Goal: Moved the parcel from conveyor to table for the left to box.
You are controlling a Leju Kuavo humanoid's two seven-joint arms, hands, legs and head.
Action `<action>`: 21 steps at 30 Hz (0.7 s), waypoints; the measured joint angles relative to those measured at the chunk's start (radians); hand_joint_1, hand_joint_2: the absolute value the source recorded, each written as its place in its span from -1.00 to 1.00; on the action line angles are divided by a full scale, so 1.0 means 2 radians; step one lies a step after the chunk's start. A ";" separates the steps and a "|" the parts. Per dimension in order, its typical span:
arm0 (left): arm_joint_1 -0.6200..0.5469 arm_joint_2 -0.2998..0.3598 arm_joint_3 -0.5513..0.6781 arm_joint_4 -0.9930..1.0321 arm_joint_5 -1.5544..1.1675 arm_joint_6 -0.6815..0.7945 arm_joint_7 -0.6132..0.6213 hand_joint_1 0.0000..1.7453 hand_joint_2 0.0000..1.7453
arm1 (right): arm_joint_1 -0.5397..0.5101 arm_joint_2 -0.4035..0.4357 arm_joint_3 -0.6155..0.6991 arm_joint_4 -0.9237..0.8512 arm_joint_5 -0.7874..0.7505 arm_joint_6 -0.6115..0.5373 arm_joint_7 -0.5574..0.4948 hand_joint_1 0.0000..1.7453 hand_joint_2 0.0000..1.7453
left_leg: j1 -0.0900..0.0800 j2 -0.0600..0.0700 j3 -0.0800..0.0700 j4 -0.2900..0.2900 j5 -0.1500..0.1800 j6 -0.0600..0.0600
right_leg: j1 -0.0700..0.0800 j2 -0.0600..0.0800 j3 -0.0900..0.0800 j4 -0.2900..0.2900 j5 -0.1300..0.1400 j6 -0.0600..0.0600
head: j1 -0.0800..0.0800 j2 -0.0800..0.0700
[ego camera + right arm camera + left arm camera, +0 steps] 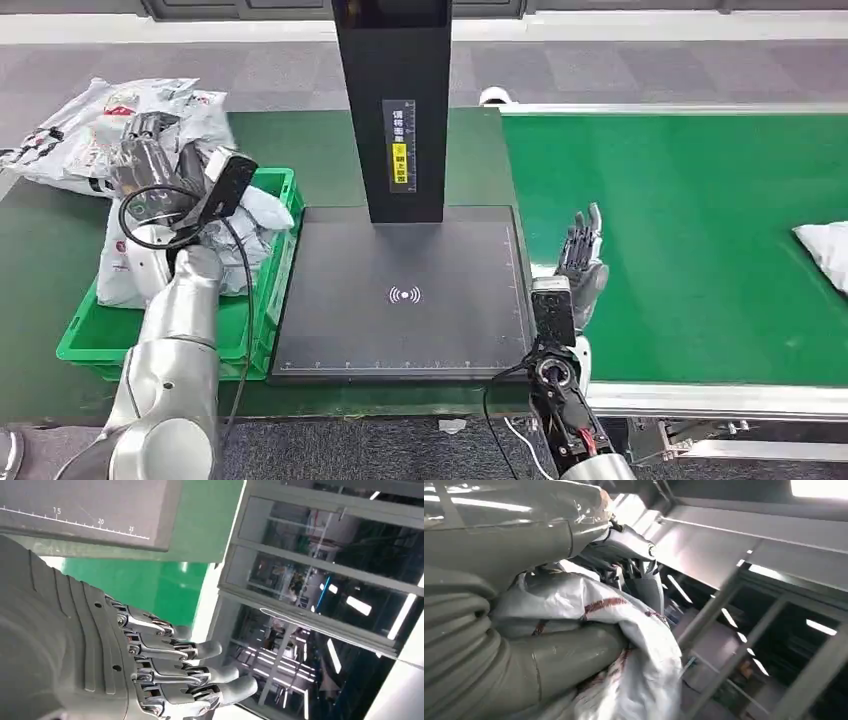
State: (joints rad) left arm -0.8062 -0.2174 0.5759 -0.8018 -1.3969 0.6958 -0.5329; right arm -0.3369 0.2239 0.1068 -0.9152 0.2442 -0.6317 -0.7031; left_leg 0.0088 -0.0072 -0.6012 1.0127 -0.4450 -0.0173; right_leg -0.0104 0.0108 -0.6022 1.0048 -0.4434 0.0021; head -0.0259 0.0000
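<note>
One parcel (185, 185) is held in the left hand (150, 165), right above the green box (85, 335). It should go down low before the hand lets go. Right of the box, over the conveyor (700, 240), the right hand (580, 265) is wide and holds nothing.

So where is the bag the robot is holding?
In the head view the white bag is on the left, gripped by the left hand above the green crate, beside the black scanner plate.

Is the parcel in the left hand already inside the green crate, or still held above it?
Still held above. The left hand grips the white parcel over the green crate, which already holds other parcels.
</note>
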 measured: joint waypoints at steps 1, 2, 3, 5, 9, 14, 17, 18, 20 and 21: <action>0.000 0.000 0.005 -0.004 -0.005 0.000 0.003 1.00 1.00 | 0.000 0.000 -0.001 0.000 0.001 0.000 0.000 -1.00 -1.00 | 0.000 0.000 0.000 0.000 0.000 0.000 | 0.000 0.000 0.000 0.000 0.000 0.000 | 0.000 0.000; 0.001 0.000 0.011 -0.010 -0.019 0.000 0.014 1.00 1.00 | 0.000 0.000 -0.005 0.000 0.002 0.000 0.000 -1.00 -1.00 | 0.000 0.000 0.000 0.000 0.000 0.000 | 0.000 0.000 0.000 0.000 0.000 0.000 | 0.000 0.000; 0.002 0.000 0.015 -0.016 -0.035 0.000 0.030 1.00 1.00 | 0.000 0.000 -0.007 0.000 0.004 -0.001 0.000 -1.00 -1.00 | 0.000 0.000 0.000 0.000 0.000 0.000 | 0.000 0.000 0.000 0.000 0.000 0.000 | 0.000 0.000; 0.006 0.011 0.017 -0.019 -0.068 0.000 0.100 1.00 1.00 | 0.001 0.000 -0.014 0.000 0.008 -0.002 0.000 -1.00 -1.00 | 0.000 0.000 0.000 0.000 0.000 0.000 | 0.000 0.000 0.000 0.000 0.000 0.000 | 0.000 0.000; 0.011 0.051 -0.041 0.039 -0.084 0.000 0.342 1.00 1.00 | 0.010 0.000 -0.027 -0.007 0.017 0.003 0.000 -1.00 -1.00 | 0.000 0.001 0.000 0.000 0.000 0.000 | 0.000 0.000 -0.001 0.000 0.000 0.000 | 0.000 0.000; 0.014 0.101 -0.140 0.122 -0.086 0.000 0.424 1.00 1.00 | 0.022 0.001 -0.035 -0.016 0.023 0.010 0.000 -1.00 -1.00 | 0.000 0.001 -0.001 0.000 0.000 0.000 | 0.001 0.001 -0.001 0.000 0.000 -0.001 | 0.000 0.000; 0.014 0.115 -0.172 0.147 -0.087 0.000 0.423 1.00 1.00 | 0.024 0.002 -0.040 -0.019 0.023 0.010 0.000 -1.00 -1.00 | 0.000 0.001 -0.001 0.000 0.000 0.000 | 0.001 0.001 -0.001 0.000 0.000 -0.001 | 0.000 0.000; 0.014 0.118 -0.179 0.152 -0.087 0.000 0.423 1.00 1.00 | 0.025 0.002 -0.041 -0.020 0.023 0.010 0.000 -1.00 -1.00 | 0.000 0.001 -0.001 0.000 0.000 0.000 | 0.001 0.001 -0.001 0.000 0.000 -0.001 | 0.000 0.000; 0.014 0.124 -0.188 0.160 -0.087 0.000 0.423 1.00 1.00 | 0.026 0.002 -0.042 -0.020 0.023 0.010 0.000 -1.00 -1.00 | 0.000 0.001 -0.001 0.000 0.000 0.000 | 0.001 0.001 -0.001 0.000 0.000 -0.001 | 0.000 0.000; 0.014 0.125 -0.191 0.163 -0.087 0.000 0.423 1.00 1.00 | 0.027 0.002 -0.042 -0.020 0.023 0.010 0.000 -1.00 -1.00 | 0.000 0.001 -0.001 0.000 0.000 0.000 | 0.001 0.001 -0.001 0.000 0.000 -0.001 | 0.000 0.000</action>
State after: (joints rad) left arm -0.7774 0.0320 0.1931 -0.4749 -1.5702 0.6958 0.3132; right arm -0.2831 0.2274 0.0236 -0.9560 0.2903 -0.6107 -0.7034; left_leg 0.0082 -0.0051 -0.6029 1.0128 -0.4453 -0.0176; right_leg -0.0094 0.0123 -0.6050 1.0044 -0.4428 0.0009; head -0.0259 0.0000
